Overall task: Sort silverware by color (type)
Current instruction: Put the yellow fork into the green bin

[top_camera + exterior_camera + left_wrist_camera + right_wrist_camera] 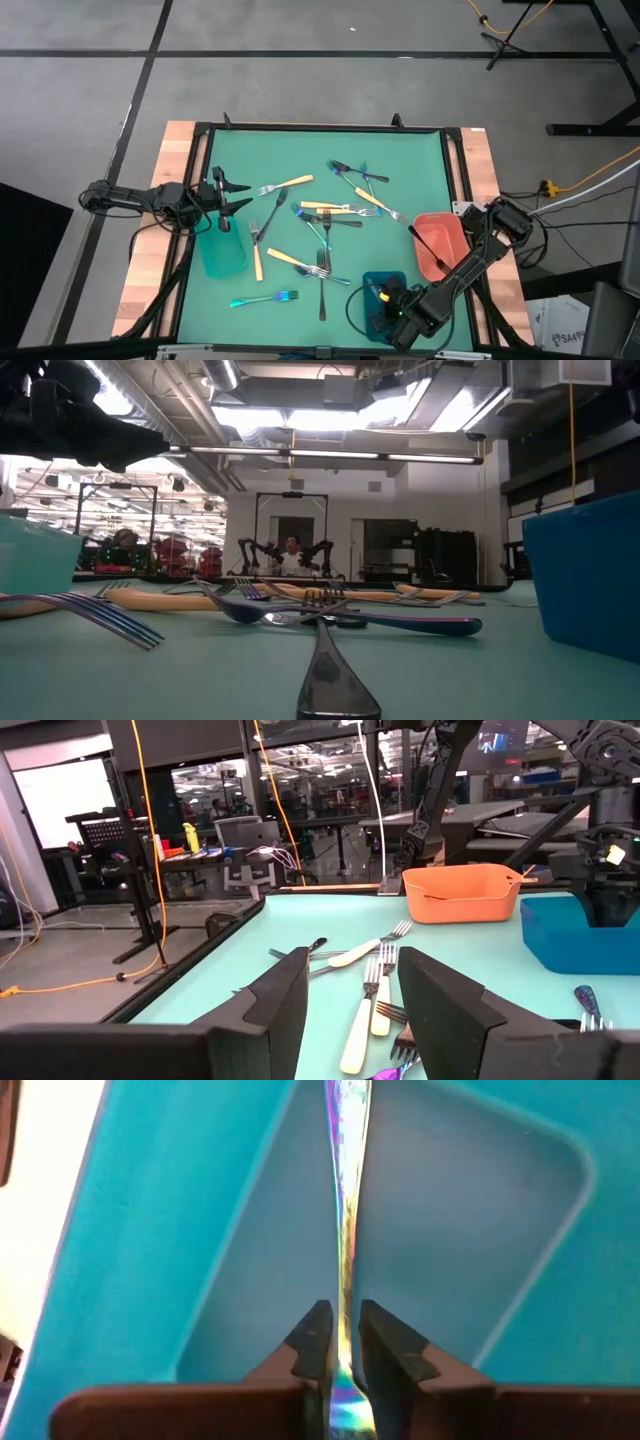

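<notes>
Clamped between the right end effector's (340,1342) dark fingers, an iridescent utensil (346,1200) runs straight up the middle of the right wrist view, its long axis aimed into the blue tray (480,1230) below it; this looks like a drop into the bin chosen for that colour. In the high view that tray (384,281) sits at the lower centre-right, beside the salmon tray (440,243). The left end effector (226,197), fingers apart and empty, hovers at the left above the teal tray (222,250), facing the scattered silverware (310,235) on the green surface (420,160).
</notes>
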You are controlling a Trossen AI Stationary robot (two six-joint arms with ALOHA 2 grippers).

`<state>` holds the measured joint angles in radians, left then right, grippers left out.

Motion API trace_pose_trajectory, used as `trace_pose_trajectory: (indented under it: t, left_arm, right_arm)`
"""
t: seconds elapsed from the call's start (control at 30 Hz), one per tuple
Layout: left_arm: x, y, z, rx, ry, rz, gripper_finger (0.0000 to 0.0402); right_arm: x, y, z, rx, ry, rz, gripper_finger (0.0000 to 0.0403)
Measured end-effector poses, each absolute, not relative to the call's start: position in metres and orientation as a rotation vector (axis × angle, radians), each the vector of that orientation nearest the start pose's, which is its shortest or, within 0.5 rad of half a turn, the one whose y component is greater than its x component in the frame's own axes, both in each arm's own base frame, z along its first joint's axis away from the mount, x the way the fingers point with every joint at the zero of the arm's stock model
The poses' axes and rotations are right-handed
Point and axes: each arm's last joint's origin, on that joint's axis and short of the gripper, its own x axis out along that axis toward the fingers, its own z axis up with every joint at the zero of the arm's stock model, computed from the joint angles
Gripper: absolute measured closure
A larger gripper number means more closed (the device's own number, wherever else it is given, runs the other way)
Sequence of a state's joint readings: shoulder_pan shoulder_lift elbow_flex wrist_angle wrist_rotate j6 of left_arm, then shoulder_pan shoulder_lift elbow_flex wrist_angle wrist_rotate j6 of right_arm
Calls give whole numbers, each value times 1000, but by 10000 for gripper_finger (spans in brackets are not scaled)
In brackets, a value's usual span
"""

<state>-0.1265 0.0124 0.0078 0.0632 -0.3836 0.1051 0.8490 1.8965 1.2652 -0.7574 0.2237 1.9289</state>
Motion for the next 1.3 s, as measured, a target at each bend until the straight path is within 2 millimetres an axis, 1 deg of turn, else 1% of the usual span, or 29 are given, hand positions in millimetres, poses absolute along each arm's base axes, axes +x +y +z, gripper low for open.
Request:
trace_pose_trajectory:
  t: [0.1,0.4,0.5,0.6,0.73,0.9,1.1,1.13,1.23,1.3]
  left_arm:
    - [96,-1,171,90,-44,260,250]
    - [96,-1,171,90,-44,260,250]
    - [96,-1,171,90,-44,260,250]
    - [96,-1,171,89,-44,260,250]
    - [96,-1,171,58,-47,259,250]
    - [96,-1,171,39,-50,259,250]
    - [96,-1,171,38,-51,259,250]
    - [96,-1,172,37,-54,259,250]
    - [96,-1,174,-9,-81,262,250]
    - [96,-1,175,-39,-100,279,250]
  right_arm:
    - [239,262,163,929,1137,-711,348]
    - [239,263,166,931,1146,-711,347]
    - [241,264,173,935,1146,-706,347]
    - [241,265,185,913,1155,-711,347]
    - [239,263,209,860,1182,-732,347]
    - [233,257,241,708,1233,-795,347]
    - [225,244,272,449,1221,-841,347]
    - [224,242,275,406,1217,-835,347]
    - [224,239,280,295,1177,-729,347]
    - [224,236,284,240,1144,-690,347]
